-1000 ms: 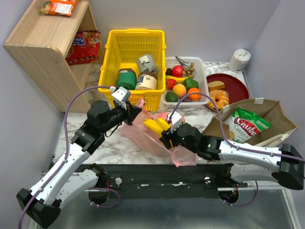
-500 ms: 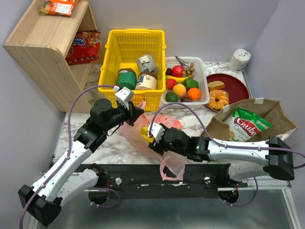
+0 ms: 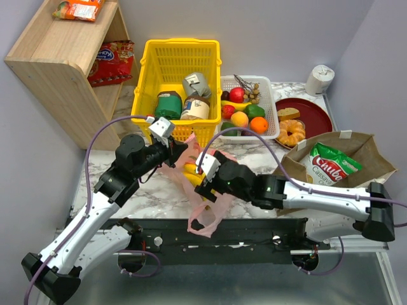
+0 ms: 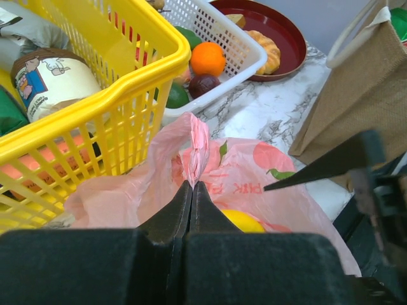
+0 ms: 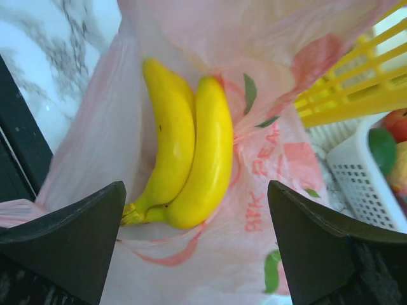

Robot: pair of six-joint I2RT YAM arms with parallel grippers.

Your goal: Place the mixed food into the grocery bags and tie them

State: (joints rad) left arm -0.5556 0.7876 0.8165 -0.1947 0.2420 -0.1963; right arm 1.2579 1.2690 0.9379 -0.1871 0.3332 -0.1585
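Bananas (image 5: 184, 159) lie inside the pink plastic bag (image 5: 267, 165), side by side against its thin wall, with nothing gripping them. A second ago the right gripper (image 5: 196, 190) carried them at the bag's mouth, jaws closed around them. Since then it has let go and risen a little, and its two fingers now stand spread as wide as they go on either side of the fruit, touching nothing that can be seen.

The left gripper (image 4: 192, 190) has not changed: its jaws are pinched fully together on a raised fold of the bag's rim, holding the mouth up just in front of the yellow basket (image 3: 152, 63). The bag's lower end has sagged over the near edge of the table (image 3: 159, 194).

To the right, the green crisp packet (image 3: 327, 166) sits in the brown paper bag (image 3: 356, 152). The small orange fruit (image 4: 208, 58) is in the white basket (image 3: 270, 95), not yet bagged.

So the banana step looks done. What appears left is bagging the orange, then tying the bags.
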